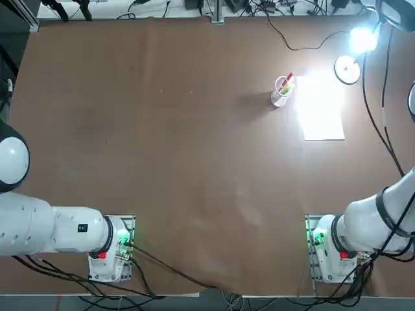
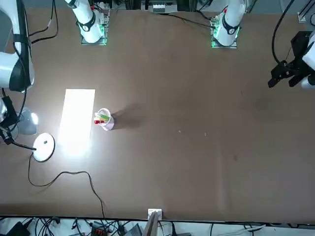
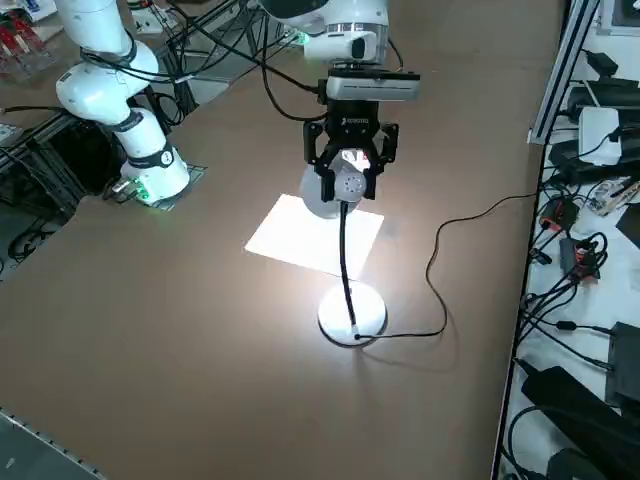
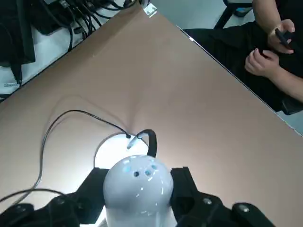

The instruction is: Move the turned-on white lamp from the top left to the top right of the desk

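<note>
right gripper (image 3: 348,172) clamped on lamp (image 3: 352,312) head | lamp lit, near desk's (image 3: 200,340) top right corner | transfer seemingly nearly done | left: settle base, release

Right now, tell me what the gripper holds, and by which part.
The right gripper holds the white lamp by its bulbous head, above the disc base.

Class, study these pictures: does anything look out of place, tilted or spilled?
Nothing stands out: the cup of pens stands upright, the paper lies flat, and the claw is at the lit lamp's head.
</note>
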### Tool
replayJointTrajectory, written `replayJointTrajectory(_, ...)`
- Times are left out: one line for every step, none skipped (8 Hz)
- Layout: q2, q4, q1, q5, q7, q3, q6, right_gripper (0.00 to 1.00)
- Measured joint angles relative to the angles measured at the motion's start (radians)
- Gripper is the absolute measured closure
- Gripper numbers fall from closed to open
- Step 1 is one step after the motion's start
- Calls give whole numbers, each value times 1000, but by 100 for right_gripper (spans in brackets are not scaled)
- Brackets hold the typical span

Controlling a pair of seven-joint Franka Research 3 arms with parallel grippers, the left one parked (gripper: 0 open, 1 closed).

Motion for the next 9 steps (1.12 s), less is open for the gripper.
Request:
replayJointTrajectory(0, 0, 0, 0, 0, 1, -11, 28)
replayJointTrajectory(0, 0, 0, 1, 0, 1, -20, 28)
replayJointTrajectory(0, 0, 0, 1, 0, 2, -26, 28)
replayJointTrajectory(0, 0, 0, 1, 0, 3, -28, 28)
replayJointTrajectory(0, 0, 1, 1, 0, 4, -30, 28)
replayJointTrajectory(0, 0, 1, 1, 0, 5, -31, 27)
replayJointTrajectory(1, 0, 1, 1, 0, 5, -32, 26)
replayJointTrajectory(4, -1, 0, 2, 0, 3, -37, 11)
replayJointTrajectory(10, -2, -2, 2, 0, 2, -37, 0)
